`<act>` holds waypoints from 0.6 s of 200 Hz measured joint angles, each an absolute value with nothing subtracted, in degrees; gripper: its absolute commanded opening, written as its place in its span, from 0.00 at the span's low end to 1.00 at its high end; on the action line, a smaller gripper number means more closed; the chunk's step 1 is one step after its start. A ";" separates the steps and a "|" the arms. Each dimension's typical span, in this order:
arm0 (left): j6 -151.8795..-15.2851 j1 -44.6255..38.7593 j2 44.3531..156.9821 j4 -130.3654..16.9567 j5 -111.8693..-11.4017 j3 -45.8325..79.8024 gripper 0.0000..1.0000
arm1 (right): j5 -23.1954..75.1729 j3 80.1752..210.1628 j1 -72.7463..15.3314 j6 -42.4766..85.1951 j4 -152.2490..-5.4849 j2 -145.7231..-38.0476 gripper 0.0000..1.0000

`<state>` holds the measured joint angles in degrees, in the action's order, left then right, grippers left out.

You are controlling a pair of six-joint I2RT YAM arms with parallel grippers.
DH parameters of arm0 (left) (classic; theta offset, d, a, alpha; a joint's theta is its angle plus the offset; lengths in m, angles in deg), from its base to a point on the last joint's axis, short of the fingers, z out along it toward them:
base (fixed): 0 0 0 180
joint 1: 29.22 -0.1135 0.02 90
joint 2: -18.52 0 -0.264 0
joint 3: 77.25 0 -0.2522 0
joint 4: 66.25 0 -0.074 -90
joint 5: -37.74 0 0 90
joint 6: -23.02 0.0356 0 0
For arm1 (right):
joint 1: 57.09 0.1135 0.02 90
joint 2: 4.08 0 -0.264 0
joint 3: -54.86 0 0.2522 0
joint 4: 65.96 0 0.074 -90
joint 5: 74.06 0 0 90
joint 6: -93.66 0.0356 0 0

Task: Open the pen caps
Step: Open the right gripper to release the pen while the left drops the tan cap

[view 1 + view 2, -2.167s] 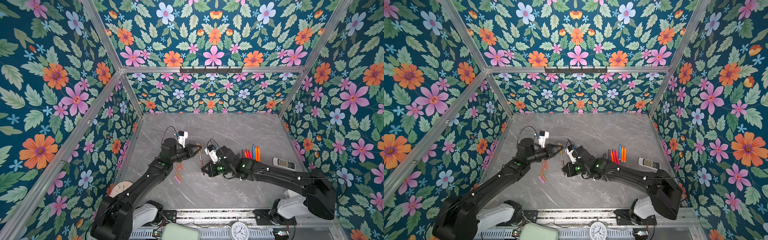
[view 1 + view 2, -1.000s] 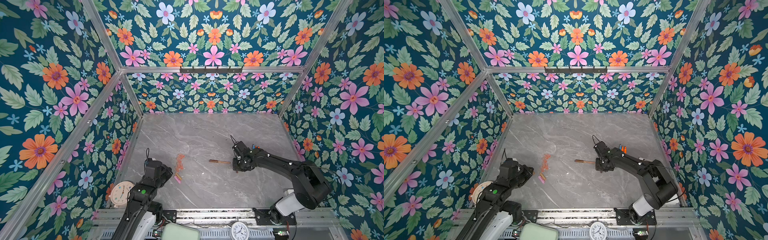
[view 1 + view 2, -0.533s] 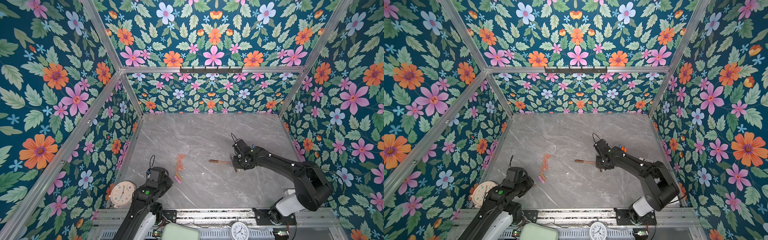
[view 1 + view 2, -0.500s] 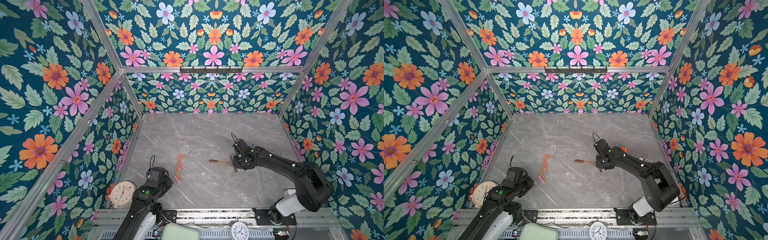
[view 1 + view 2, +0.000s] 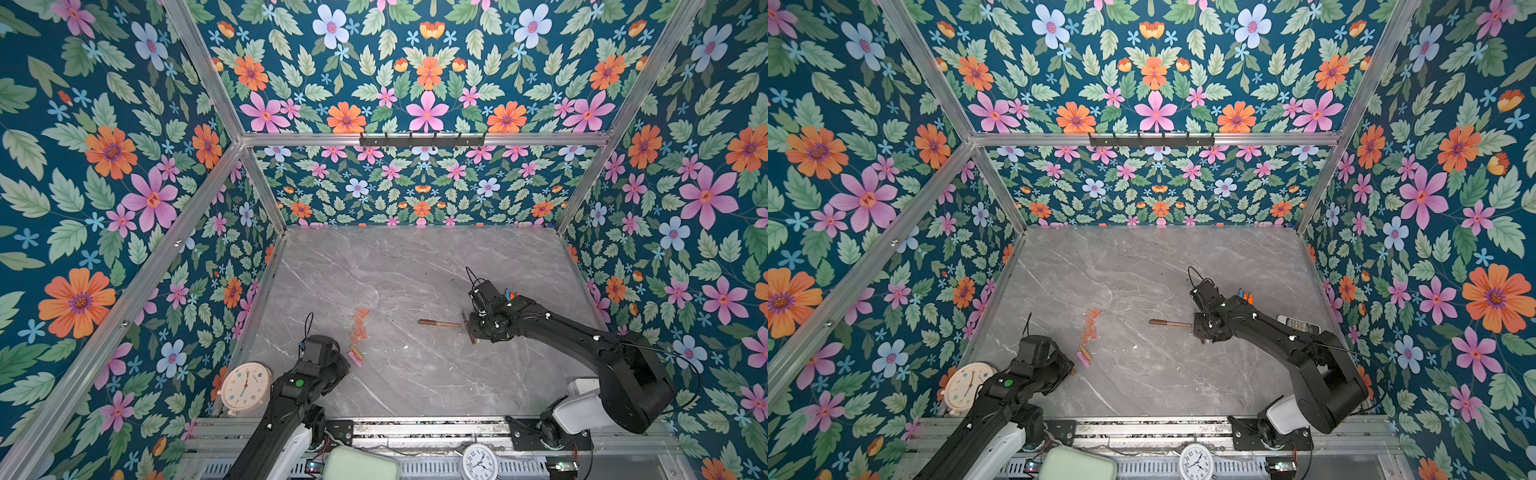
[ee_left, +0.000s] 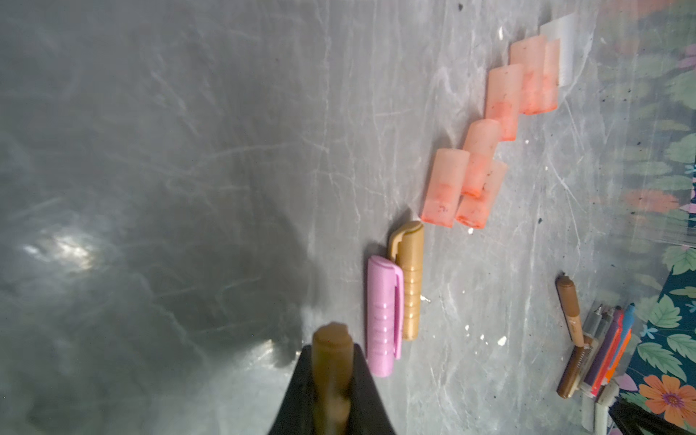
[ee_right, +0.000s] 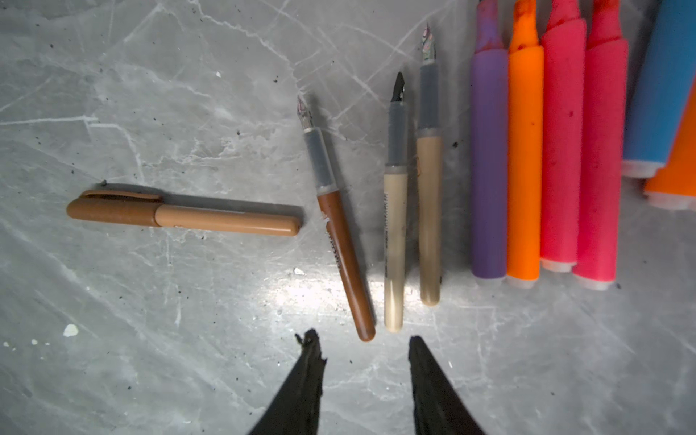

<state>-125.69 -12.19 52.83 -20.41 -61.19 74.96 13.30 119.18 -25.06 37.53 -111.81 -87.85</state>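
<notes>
Left tool (image 6: 331, 363), toward the counter's (image 5: 415, 266) front-left corner, clamps a brown cap (image 6: 331, 339); right tool (image 7: 361, 341), parted and empty, hovers beside uncapped pens (image 7: 344, 256); open counter between.

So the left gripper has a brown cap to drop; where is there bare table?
Bare for the brown cap: the table's far half, beyond the orange caps and capped brown pen; also the near stretch between the pink cap and right arm. Crowded: beside those caps, and the pens at the right gripper.
</notes>
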 measured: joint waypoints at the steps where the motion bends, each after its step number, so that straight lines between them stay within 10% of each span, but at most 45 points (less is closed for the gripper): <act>1: -125.69 -12.19 52.92 -20.54 -61.21 75.03 0.00 | 13.32 119.18 -25.06 37.51 -111.81 -87.85 0.39; 17: -125.69 -12.19 54.29 -22.05 -61.48 75.69 0.02 | 14.09 119.03 -25.06 37.48 -111.66 -87.52 0.38; 42: -125.26 -12.19 57.35 -25.15 -62.99 75.99 0.51 | 14.33 118.55 -25.06 37.42 -111.55 -86.67 0.38; 120: -124.80 -12.14 58.47 -31.18 -65.56 75.93 0.60 | 20.08 120.14 -22.81 32.02 -110.57 -90.87 0.51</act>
<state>-124.80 -12.14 58.47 -31.18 -65.56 75.93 20.08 120.14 -22.81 32.02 -110.57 -90.87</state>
